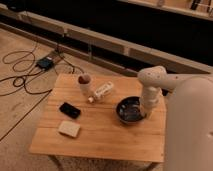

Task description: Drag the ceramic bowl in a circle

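Gripper (144,113) sat at the right rim of the ceramic bowl (128,111), close to the table's (110,142) right edge. Open wood ran in front of the bowl. To its left, a lying bottle (102,92) blocked nearest; cup (84,81), phone (70,110) and pale block (69,129) stood further off.

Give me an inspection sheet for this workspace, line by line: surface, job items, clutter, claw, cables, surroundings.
Surface: wooden table, low.
Job's things: bowl, dark, upright, on the table toward the right of the view.
Clutter: phone; pale block; bottle lying on its side; cup with a reddish top.
Grippers: claw down at the bowl's right rim.
Cables: cables looped on the floor left of the table, near a dark box.
Surroundings: dark wall with ledges behind the table.
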